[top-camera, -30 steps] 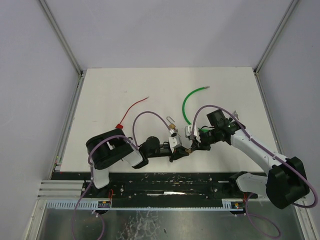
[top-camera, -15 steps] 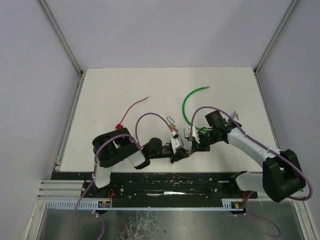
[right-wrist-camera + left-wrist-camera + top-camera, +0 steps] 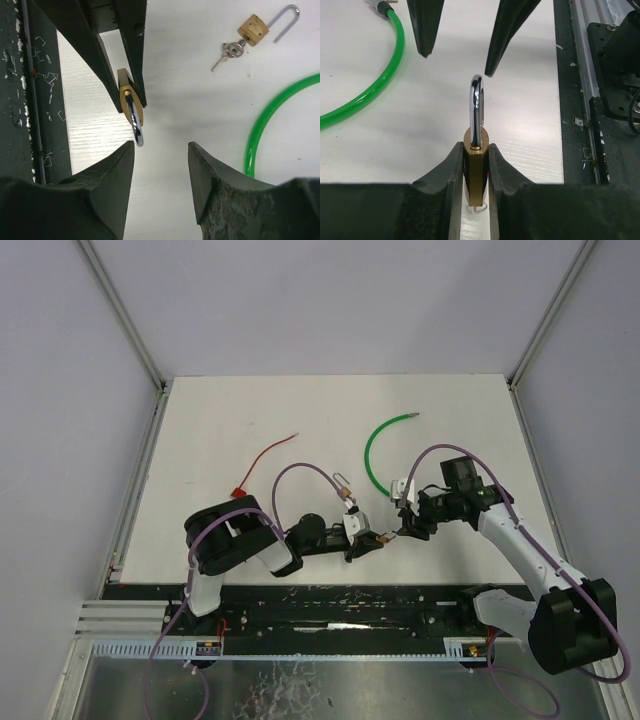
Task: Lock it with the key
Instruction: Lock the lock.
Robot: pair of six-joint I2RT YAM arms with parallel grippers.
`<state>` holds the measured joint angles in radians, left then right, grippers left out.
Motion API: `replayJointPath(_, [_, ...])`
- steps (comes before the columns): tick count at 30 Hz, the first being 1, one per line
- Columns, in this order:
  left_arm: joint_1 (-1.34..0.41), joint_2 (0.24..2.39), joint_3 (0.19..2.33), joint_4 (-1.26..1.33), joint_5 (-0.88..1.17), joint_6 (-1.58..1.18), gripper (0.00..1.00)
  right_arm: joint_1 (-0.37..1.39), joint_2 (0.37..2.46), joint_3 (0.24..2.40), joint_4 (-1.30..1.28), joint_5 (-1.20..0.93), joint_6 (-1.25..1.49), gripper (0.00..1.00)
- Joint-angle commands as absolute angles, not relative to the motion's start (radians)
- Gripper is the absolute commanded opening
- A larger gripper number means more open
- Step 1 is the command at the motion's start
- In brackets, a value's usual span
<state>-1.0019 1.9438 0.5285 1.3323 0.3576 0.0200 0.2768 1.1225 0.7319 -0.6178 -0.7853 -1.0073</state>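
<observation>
Seemingly closed padlock (image 3: 476, 170), gripped by left end effector (image 3: 475, 150)

This looks like a robotics lab test cell. A bare white table (image 3: 300, 410) is boxed in by plain pale walls (image 3: 330, 300) on aluminium frame rails (image 3: 122, 315), beyond and to either side of the left gripper (image 3: 365, 536) and right gripper (image 3: 403, 512). In front of them, a black mounting rail (image 3: 330, 602), a slotted cable duct (image 3: 130, 648) and looped purple cables (image 3: 300, 467) show a built rig.

Cannot see keyhole or lower body of the padlock (image 3: 476, 135), sunk between fingers (image 3: 447, 175) of the left gripper (image 3: 475, 149); cannot follow the green cable (image 3: 392, 70) past that view's edge
</observation>
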Motion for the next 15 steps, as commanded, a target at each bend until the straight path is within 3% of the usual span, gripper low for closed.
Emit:
replayJointPath(1, [-1.008, 1.917, 0.548, 1.453, 0.348, 0.059, 0.0, 0.25, 1.11, 0.741, -0.648, -0.839, -1.077, 0.53])
replayJointPath(7, [-1.007, 1.924, 0.556, 1.437, 0.364, 0.062, 0.0, 0.25, 1.157, 0.696, -0.684, -0.91, -1.284, 0.51])
replayJointPath(15, [-1.007, 1.94, 0.567, 1.428, 0.384, 0.062, 0.0, 0.26, 1.211, 0.715, -0.71, -0.921, -1.346, 0.46])
